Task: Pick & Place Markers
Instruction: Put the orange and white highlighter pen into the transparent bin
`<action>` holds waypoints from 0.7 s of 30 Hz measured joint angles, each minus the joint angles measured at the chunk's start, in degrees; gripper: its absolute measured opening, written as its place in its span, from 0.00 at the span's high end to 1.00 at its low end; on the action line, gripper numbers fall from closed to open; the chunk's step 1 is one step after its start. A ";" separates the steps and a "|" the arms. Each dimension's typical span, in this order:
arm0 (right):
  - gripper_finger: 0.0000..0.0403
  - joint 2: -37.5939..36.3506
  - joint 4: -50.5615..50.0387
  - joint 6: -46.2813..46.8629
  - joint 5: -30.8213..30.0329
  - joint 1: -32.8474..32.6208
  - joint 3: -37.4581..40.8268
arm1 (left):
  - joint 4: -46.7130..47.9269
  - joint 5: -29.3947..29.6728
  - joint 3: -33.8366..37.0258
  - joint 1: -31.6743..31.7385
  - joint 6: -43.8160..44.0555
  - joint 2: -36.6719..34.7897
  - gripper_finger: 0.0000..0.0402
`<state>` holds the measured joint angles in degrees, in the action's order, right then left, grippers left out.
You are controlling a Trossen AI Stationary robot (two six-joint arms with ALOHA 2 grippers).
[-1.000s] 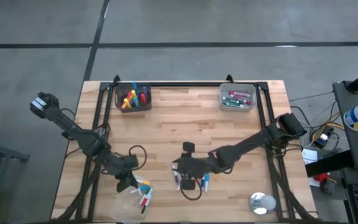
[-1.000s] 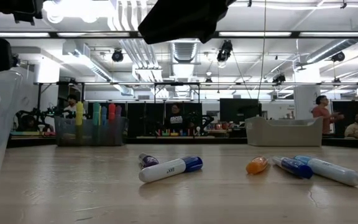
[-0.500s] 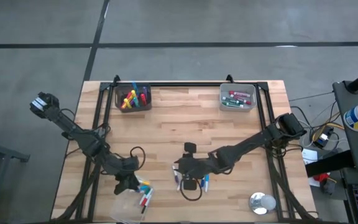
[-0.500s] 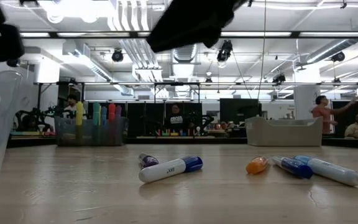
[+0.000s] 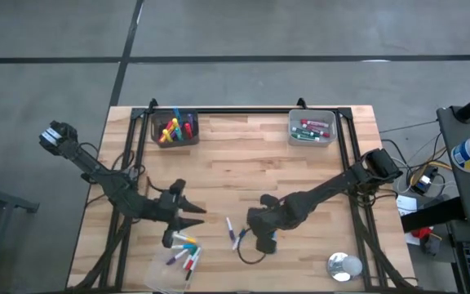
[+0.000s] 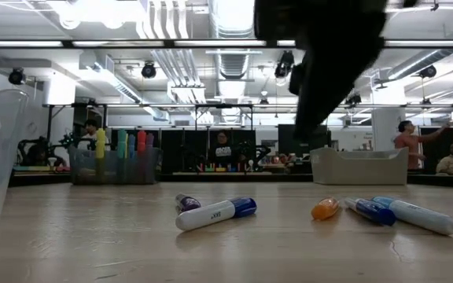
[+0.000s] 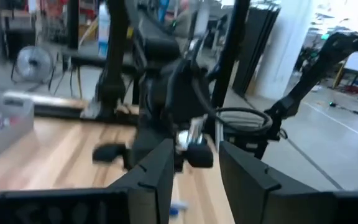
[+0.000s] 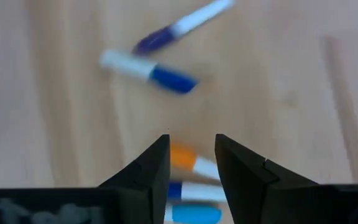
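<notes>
R gripper (image 8: 191, 163) jaws apart, empty, over loose markers (image 8: 149, 70) on desk (image 5: 243, 163); L gripper (image 5: 192, 216) apart, beside them.

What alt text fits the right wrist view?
The right gripper, its dark fingers open and empty, hangs over an orange-capped marker on the wooden table. A blue-capped white marker and a purple-capped marker lie beyond.
</notes>
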<state>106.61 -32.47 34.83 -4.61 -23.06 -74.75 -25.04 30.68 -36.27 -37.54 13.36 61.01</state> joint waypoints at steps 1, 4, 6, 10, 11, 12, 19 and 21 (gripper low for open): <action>0.68 0.00 -0.26 -4.67 1.35 -0.44 0.05 | -1.14 0.00 0.00 0.00 -1.36 0.00 0.70; 0.68 0.00 -0.39 -19.71 1.60 -2.25 0.12 | -1.63 -0.01 0.00 0.00 -2.14 0.02 0.70; 0.69 0.00 -0.34 -27.69 0.22 -3.13 0.30 | -0.95 -0.02 0.00 0.00 -1.42 0.08 0.70; 0.70 0.35 -0.62 -37.88 -0.37 -3.18 0.91 | -0.46 -0.11 0.00 0.00 0.84 0.26 0.70; 0.70 0.35 -0.62 -39.10 -0.51 -3.03 1.12 | -0.39 -0.16 0.00 0.00 1.25 0.26 0.70; 0.70 0.35 -0.48 -40.20 -0.90 -2.78 1.36 | -0.30 -0.21 0.00 0.00 1.39 0.26 0.70; 0.69 0.35 1.45 -41.47 -1.06 -1.04 5.09 | 0.56 -0.31 0.00 0.00 1.57 0.26 0.70; 0.70 0.37 3.28 -42.02 -1.06 -0.80 5.89 | 0.61 -0.33 0.00 0.00 1.56 0.26 0.70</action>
<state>106.98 -29.20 -7.19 -5.67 -23.86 -68.86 -24.43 30.35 -36.27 -37.54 14.93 61.28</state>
